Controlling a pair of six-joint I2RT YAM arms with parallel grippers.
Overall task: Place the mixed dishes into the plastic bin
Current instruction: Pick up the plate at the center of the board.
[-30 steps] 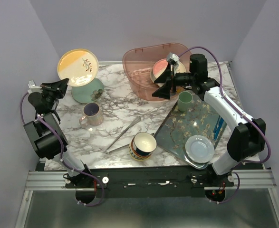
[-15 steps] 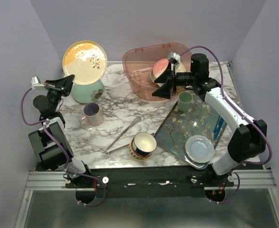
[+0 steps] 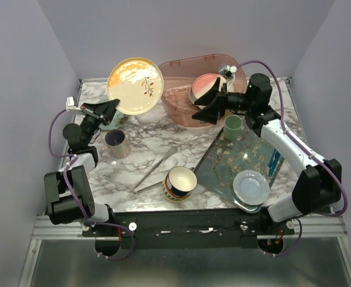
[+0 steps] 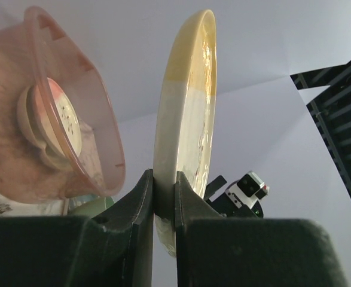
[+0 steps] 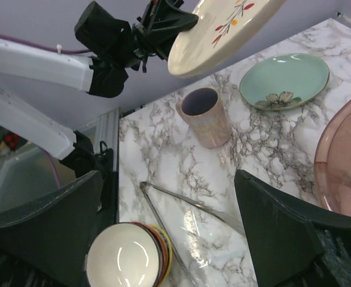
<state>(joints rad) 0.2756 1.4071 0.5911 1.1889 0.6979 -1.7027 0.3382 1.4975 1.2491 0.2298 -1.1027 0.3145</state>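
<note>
Gripping yellow-and-cream plate (image 3: 134, 85), L gripper (image 3: 114, 104) over marble table (image 3: 157, 134); R gripper (image 3: 204, 112) spread wide; lilac walls (image 3: 193, 30).

- Yellow-and-cream plate (image 3: 134, 85): moved from upper left of frame rightward, toward top centre; rim now just beside plastic bin (image 3: 181, 64).
- Left gripper (image 3: 112, 106), clamped on plate edge: swung right with it, arm stretched further into frame.
- Mint-green plate (image 5: 284, 81): now mostly covered in top view.
- Right gripper (image 3: 206, 112): nudged slightly up.
</note>
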